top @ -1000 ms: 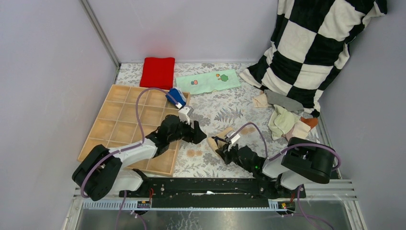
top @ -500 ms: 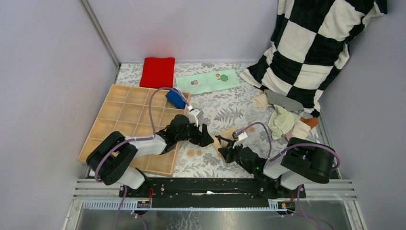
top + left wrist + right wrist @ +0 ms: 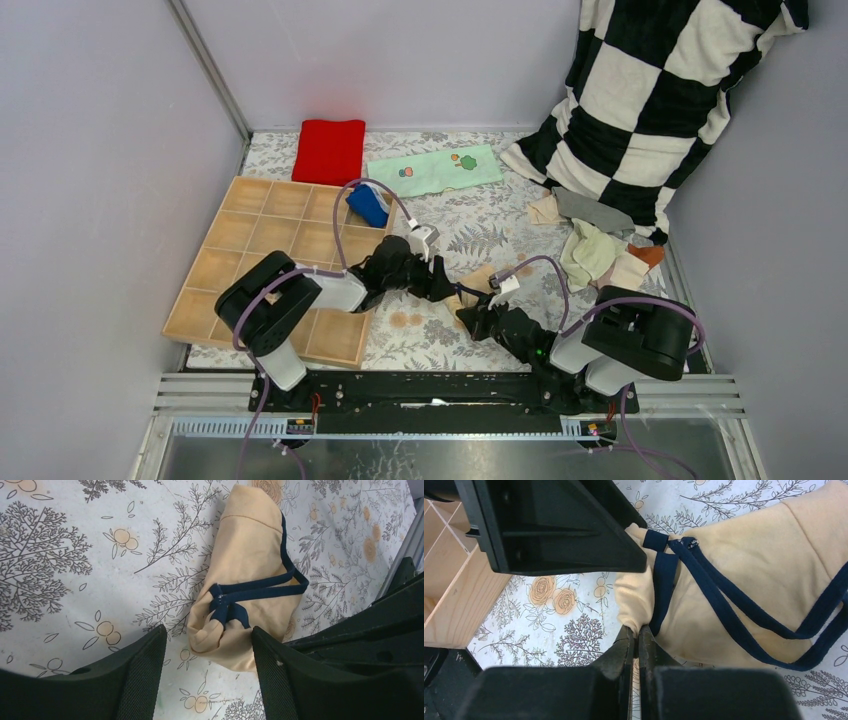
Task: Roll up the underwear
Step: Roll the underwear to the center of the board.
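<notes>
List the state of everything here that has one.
Tan briefs: bunched, not fully rolled.
Blue briefs: rolled, in tray.
Left gripper: jaws open, straddling tan briefs.
Right gripper: jaws shut, tips at tan briefs.
Red cloth: folded.
Mint cloth: flat.
Other underwear: loose heap.

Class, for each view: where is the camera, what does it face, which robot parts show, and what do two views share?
Top: high behind the robot, facing the table; left arm and right arm show.
Left wrist: over the tan underwear, looking down; open left gripper shows.
Right wrist: low, facing it; right gripper pinches its edge.
Both wrist views share the underwear.
</notes>
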{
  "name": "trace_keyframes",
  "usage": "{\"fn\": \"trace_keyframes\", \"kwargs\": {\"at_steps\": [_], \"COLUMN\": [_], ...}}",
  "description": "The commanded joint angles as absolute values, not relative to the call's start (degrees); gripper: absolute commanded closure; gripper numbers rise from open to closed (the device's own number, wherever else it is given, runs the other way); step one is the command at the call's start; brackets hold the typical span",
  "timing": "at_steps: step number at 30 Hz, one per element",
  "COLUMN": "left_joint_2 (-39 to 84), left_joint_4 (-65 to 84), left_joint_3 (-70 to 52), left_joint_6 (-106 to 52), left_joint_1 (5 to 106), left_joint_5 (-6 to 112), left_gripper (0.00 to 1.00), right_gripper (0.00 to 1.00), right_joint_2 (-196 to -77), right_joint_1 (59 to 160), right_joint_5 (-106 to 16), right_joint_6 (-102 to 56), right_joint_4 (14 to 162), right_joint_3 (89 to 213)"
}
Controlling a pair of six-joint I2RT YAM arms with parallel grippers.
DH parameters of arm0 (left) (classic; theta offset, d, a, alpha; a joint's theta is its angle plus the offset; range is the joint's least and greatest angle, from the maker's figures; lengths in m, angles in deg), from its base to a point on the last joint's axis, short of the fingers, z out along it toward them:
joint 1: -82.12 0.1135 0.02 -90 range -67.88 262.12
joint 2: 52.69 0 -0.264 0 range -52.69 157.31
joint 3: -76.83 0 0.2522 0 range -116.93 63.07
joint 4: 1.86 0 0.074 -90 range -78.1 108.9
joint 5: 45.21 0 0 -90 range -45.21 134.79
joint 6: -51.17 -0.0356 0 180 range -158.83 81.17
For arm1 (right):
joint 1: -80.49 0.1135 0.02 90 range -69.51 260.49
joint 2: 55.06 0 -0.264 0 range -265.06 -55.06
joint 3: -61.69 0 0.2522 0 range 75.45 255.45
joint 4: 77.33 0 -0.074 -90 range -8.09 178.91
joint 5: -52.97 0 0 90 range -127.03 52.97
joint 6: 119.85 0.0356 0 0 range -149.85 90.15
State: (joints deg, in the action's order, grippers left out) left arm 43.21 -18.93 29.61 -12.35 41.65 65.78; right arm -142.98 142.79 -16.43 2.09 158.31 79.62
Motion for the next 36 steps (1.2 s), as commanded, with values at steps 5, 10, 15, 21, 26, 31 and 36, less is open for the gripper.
{"fn": "trace_keyframes", "kwargs": {"at_steps": [5, 10, 15, 21, 26, 31, 36], "left_joint_2": [45.0, 44.9, 45.3, 43.7, 42.6, 38.7, 33.4], "left_joint_4": [-23.2, -23.1, -21.3, -18.2, -15.9, -10.7, -2.5], "left_joint_3": [29.2, 29.6, 28.6, 28.3, 28.6, 29.4, 30.3], "left_joint_6": [-13.0, -13.0, -12.2, -13.0, -13.4, -13.4, -13.2], "left_joint_1": [41.3, 41.3, 41.3, 41.1, 40.3, 39.7, 39.3], "left_joint_5": [65.7, 65.9, 65.1, 63.3, 61.7, 57.3, 50.2], "left_gripper": [0.47, 0.61, 0.72, 0.72, 0.74, 0.77, 0.78], "right_gripper": [1.00, 1.00, 0.87, 0.57, 0.49, 0.48, 0.47], "right_joint_2": [-144.9, -145.4, -144.3, -136.6, -126.5, -115.7, -112.3], "right_joint_1": [143.2, 143.1, 143.2, 143.2, 143.2, 143.2, 143.2], "right_joint_5": [-14.0, -13.9, -14.0, -15.8, -16.0, -18.0, -24.4], "right_joint_6": [3.0, 3.3, 2.1, -2.6, -7.1, -17.7, -34.2], "right_joint_4": [156.4, 156.6, 157.4, 152.0, 145.0, 132.6, 128.2], "right_joint_3": [78.6, 78.7, 78.4, 79.0, 79.5, 81.7, 84.1]}}
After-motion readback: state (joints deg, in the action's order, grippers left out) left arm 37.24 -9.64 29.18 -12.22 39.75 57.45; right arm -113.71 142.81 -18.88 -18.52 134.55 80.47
